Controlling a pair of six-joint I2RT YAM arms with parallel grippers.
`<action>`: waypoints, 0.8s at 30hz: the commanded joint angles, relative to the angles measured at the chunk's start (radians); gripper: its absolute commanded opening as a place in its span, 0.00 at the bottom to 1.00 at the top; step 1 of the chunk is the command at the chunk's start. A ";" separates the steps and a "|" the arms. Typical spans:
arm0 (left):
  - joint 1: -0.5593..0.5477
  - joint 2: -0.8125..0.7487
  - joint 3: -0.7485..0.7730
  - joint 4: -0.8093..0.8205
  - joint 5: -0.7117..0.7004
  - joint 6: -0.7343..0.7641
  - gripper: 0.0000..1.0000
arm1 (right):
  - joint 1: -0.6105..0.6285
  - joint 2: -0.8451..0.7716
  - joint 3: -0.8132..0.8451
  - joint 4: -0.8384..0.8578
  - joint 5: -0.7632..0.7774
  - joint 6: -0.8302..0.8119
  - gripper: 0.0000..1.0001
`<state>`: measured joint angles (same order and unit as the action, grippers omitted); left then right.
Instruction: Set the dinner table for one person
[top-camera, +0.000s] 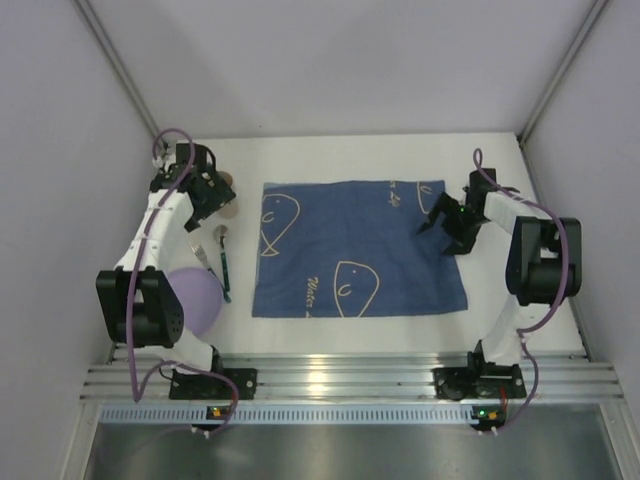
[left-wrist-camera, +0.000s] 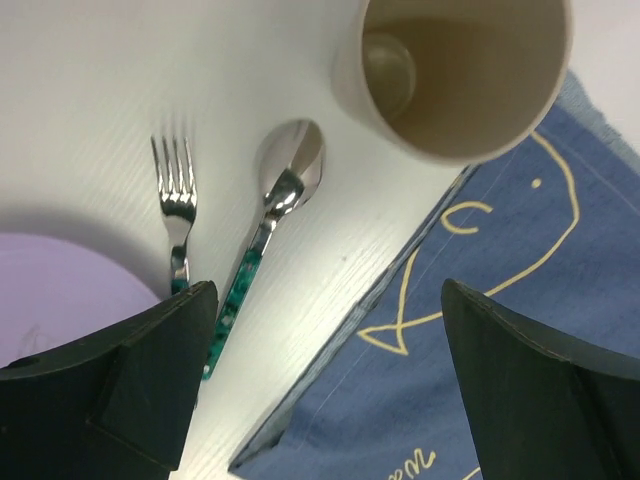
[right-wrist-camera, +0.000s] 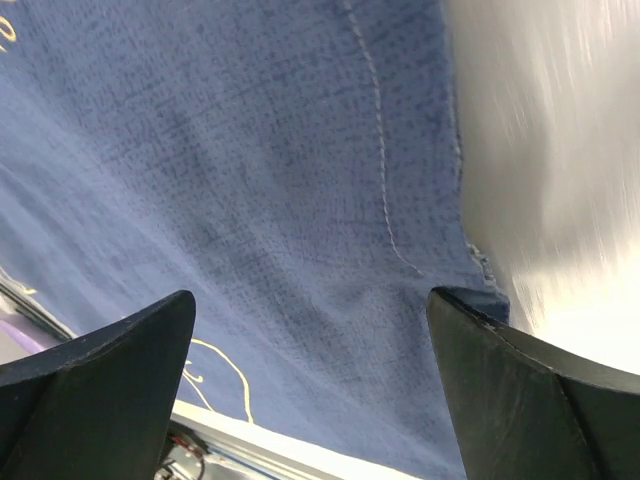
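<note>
left gripper (left-wrist-camera: 328, 300) spread | right gripper (right-wrist-camera: 310, 298) spread above placemat (right-wrist-camera: 250, 150) | lilac plate (top-camera: 195, 298), seemingly round, half hidden by left arm (top-camera: 160, 215)

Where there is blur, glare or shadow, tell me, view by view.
Top external: evenly lit and sharp, with glare on the metal rail. Left wrist: highlights glint on the spoon; the cup looms soft-edged. Right wrist: the placemat weave is crisp, but the dinner table is streaked with blur.

Soft bright light; dinner table (right-wrist-camera: 560, 150) motion-blurred
</note>
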<state>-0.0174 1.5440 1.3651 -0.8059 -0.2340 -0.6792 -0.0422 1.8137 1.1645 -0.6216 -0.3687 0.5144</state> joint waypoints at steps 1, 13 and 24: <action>0.036 0.057 0.090 0.094 0.010 0.046 0.99 | 0.010 0.070 0.087 0.048 -0.013 -0.013 1.00; 0.054 0.238 0.227 0.129 0.016 0.056 0.94 | 0.015 0.037 0.137 -0.128 0.085 -0.048 1.00; 0.065 0.383 0.307 0.137 0.021 0.095 0.04 | 0.013 -0.275 0.092 -0.243 0.086 -0.112 1.00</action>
<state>0.0387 1.8938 1.6070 -0.6964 -0.2150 -0.6151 -0.0345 1.6409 1.2087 -0.8051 -0.3065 0.4458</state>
